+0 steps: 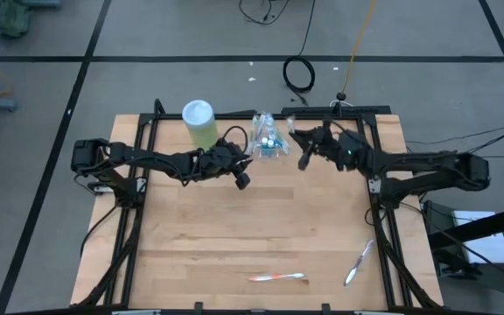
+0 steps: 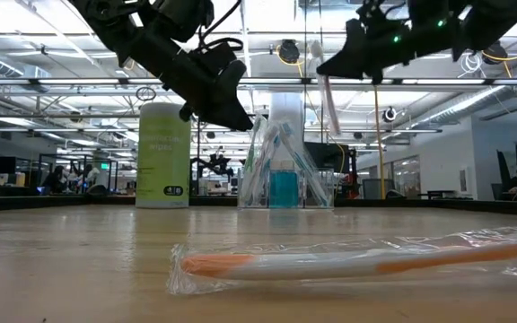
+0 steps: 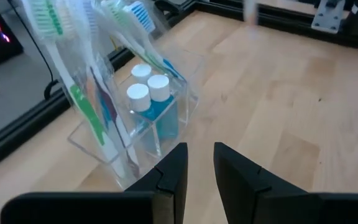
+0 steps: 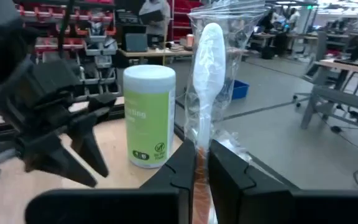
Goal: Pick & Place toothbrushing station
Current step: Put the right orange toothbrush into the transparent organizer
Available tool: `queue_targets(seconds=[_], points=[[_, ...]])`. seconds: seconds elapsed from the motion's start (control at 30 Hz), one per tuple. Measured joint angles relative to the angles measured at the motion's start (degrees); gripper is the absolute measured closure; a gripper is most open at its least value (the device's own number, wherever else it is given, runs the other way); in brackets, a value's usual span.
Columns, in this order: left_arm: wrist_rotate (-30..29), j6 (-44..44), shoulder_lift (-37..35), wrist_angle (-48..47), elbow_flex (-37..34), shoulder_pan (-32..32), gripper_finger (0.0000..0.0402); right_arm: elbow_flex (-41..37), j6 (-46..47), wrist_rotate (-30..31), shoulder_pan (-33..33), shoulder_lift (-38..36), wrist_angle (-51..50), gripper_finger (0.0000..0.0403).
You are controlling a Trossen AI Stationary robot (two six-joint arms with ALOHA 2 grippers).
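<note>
right pincer point(image 4: 194, 171) grasping bagged toothbrush point(image 4: 207, 74) above clear holder point(image 1: 268, 140); left pincer point(image 3: 199, 168) released, beside holder

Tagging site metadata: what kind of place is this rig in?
Likely an open industrial lab or workshop floor. Low view shows exposed ceiling trusses and rows of workstations behind the table; right wrist view shows parts-bin shelving and desks.

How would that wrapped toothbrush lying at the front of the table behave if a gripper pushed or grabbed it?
The wrapped orange toothbrush lies flat in loose, glossy plastic, so fingers would probably slip on the wrapper before biting the handle. It looks slim and light, so a sideways push would likely slide or spin it on the wooden table rather than roll it. The handle itself seems stiff.
</note>
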Motion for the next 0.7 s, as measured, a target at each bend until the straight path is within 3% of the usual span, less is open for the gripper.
queue_targets(seconds=[0.23, 0.47, 0.7], points=[[-0.44, -3.88, 0.00, 0.16, 0.00, 0.01, 0.0316, -1.05, -5.65, -11.12, -6.96, 8.26, 11.45, 0.0375], [-0.59, -5.94, 0.00, 0.16, 0.00, 0.01, 0.0316, -1.25, -9.73, -11.20, -9.39, 16.11, 16.10, 0.0380], [-3.02, -5.92, 0.00, 0.16, 0.00, 0.01, 0.0316, -1.25, -5.68, -10.93, -11.05, 22.37, 17.26, 0.0374]])
